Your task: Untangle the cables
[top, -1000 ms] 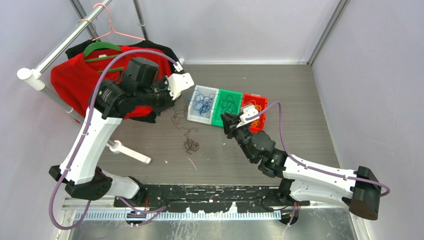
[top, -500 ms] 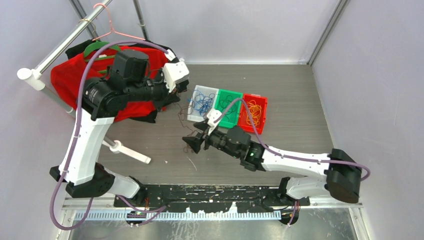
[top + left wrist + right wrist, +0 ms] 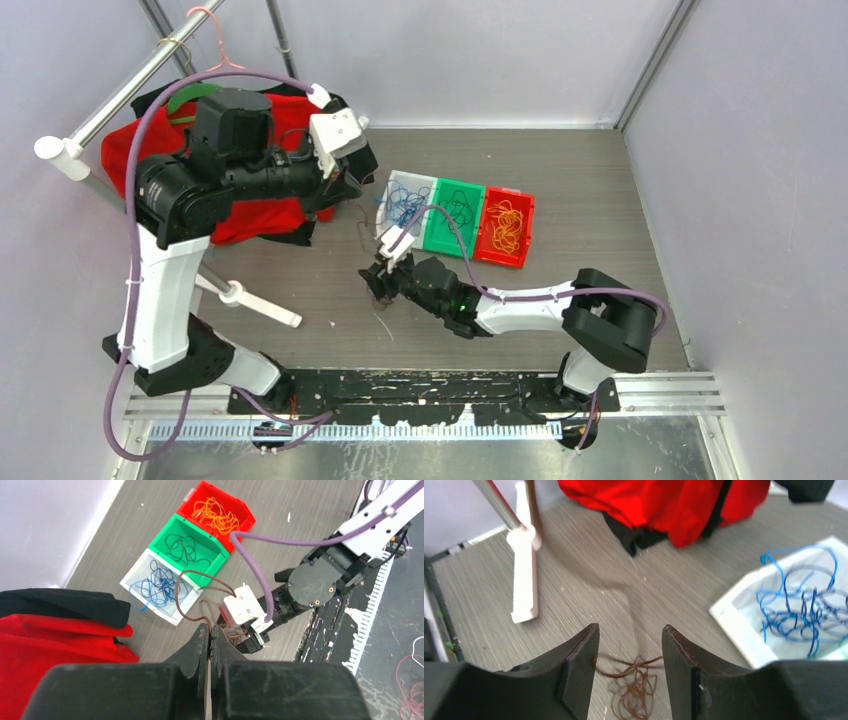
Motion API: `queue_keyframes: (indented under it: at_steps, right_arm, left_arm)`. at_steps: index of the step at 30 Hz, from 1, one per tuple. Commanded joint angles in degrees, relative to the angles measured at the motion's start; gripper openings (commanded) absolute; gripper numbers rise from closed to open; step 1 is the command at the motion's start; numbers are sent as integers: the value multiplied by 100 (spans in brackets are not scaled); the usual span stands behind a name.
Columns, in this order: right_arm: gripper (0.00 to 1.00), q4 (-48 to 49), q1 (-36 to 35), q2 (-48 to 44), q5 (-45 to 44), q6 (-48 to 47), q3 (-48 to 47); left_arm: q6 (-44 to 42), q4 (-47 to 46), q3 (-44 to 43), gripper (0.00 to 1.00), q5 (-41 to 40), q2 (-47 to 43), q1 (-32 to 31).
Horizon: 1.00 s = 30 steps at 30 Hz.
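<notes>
The cables are sorted in part. Blue cables (image 3: 405,205) lie in a white bin (image 3: 412,176), dark ones (image 3: 455,210) in a green bin (image 3: 462,183), orange ones (image 3: 505,225) in a red bin (image 3: 528,200). A brown clump (image 3: 636,687) lies on the table left of the bins. My left gripper (image 3: 210,627) is shut on one brown strand (image 3: 182,580) that loops up from the clump. My right gripper (image 3: 630,627) stands open low over the clump, a finger on each side. In the top view the right gripper (image 3: 380,280) hides most of it.
A red garment (image 3: 120,160) hangs from a rail (image 3: 110,95) at the back left, close behind the left arm. The rail's white foot (image 3: 255,303) lies on the table left of the clump. Grey walls close the table at the back and right.
My right arm swung left from the green bin to the brown clump and opened its jaws. My left gripper drew up and back, still shut on the brown strand.
</notes>
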State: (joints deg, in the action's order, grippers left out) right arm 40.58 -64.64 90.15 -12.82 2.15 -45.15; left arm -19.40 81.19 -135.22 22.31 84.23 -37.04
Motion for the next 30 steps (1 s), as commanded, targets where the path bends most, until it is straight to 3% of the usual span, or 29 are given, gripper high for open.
queue_keyframes:
  at_steps: [1,11,19,25,30]
  right_arm:
    - [52,995,50,167,-475,317,403]
    - [48,1855,83,1061,-452,984,959]
    - [48,2290,88,1233,-330,1468,1439]
    - [38,2443,80,1045,-414,1872,2010]
    - [22,2484,83,744,-478,2072,2527]
  left_arm:
    - [237,-754,-161,0,-105,-361,-23]
    - [382,-2099,-445,0,-725,-894,-21]
    - [144,-3942,-16,0,-2159,-1401,-22]
    - [-290,-4851,-72,0,-2806,-1383,-23]
    - [-796,-5596,-134,0,-3144,-1356,-23]
